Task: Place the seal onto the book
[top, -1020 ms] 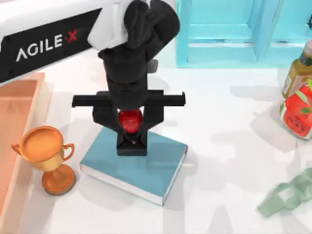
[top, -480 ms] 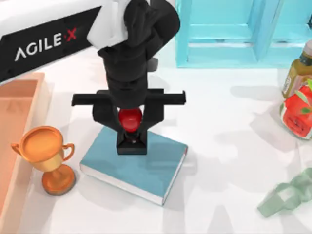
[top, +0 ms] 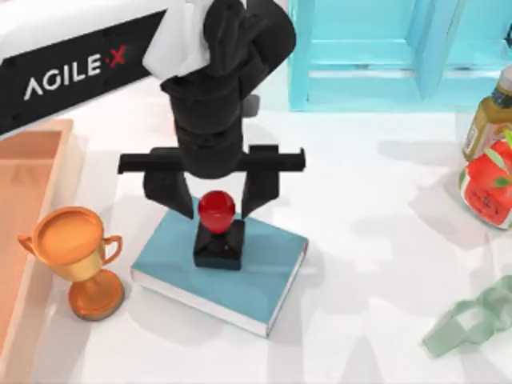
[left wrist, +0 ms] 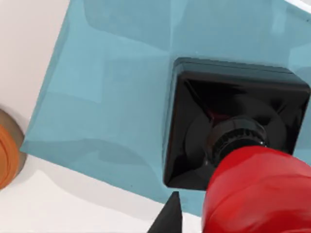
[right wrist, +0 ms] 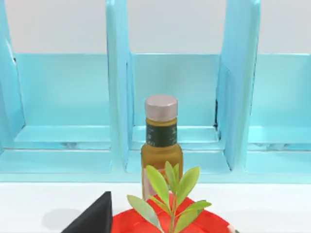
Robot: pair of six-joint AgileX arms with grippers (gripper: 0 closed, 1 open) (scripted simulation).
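Top view: left claw (top: 212,192) spread apart, fingers flanking the red knob of the seal (top: 217,232), standing upright on the book (top: 220,268) directly beneath. Left wrist view: black base flat on teal cover. Straight lift clears, likely

One seal (top: 217,230) and one book (top: 240,276) are counted under the left gripper (top: 211,190). Off to its sides, one trophy (top: 78,256), one tray (top: 24,208), one shelf (top: 384,56), one bottle (top: 486,116), one jar (top: 488,188) and one green clip (top: 472,324) are seen.
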